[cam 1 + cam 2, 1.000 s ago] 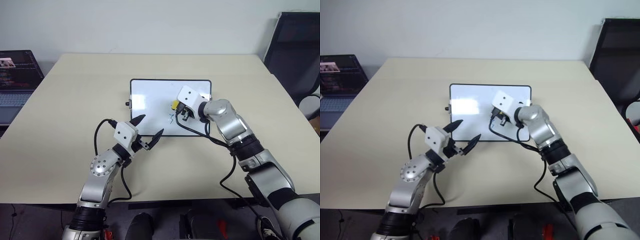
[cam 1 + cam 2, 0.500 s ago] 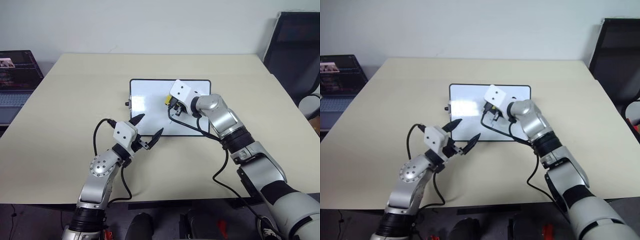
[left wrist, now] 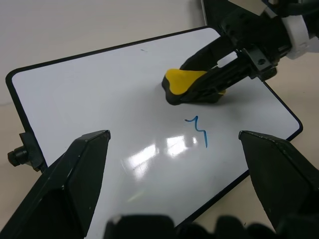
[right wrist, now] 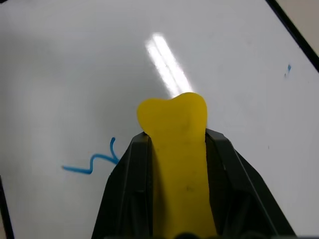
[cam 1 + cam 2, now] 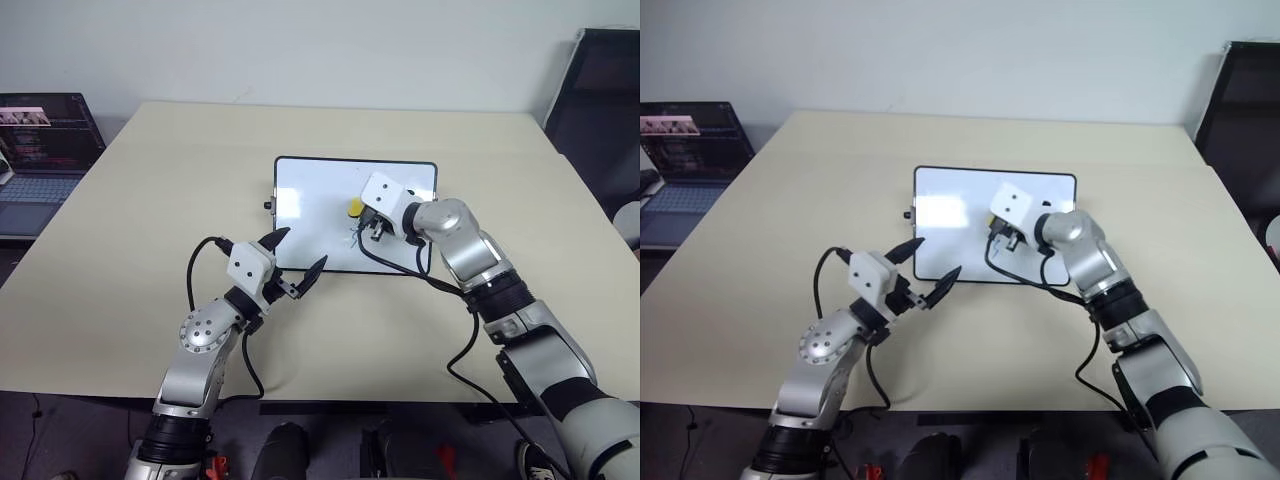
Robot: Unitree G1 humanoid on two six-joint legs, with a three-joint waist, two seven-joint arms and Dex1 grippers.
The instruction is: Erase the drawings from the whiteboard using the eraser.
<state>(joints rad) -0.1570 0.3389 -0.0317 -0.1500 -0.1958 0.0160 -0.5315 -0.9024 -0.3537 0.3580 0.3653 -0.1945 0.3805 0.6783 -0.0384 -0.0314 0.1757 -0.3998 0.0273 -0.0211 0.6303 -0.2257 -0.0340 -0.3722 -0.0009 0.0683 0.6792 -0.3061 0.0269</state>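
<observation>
The whiteboard lies flat in the middle of the table. My right gripper is shut on the yellow eraser, whose black base rests on the board near its middle. The eraser shows clamped between the black fingers in the right wrist view. One of the drawings, a blue squiggle, remains on the board just on the near side of the eraser. My left gripper hovers open at the board's near left corner, holding nothing.
The beige table reaches well beyond the board on all sides. An open laptop stands past the table's left edge. A dark chair is at the far right.
The right gripper slid the eraser left across the board, then a little back to the right. The whole view shifted sideways. The left gripper stayed still.
</observation>
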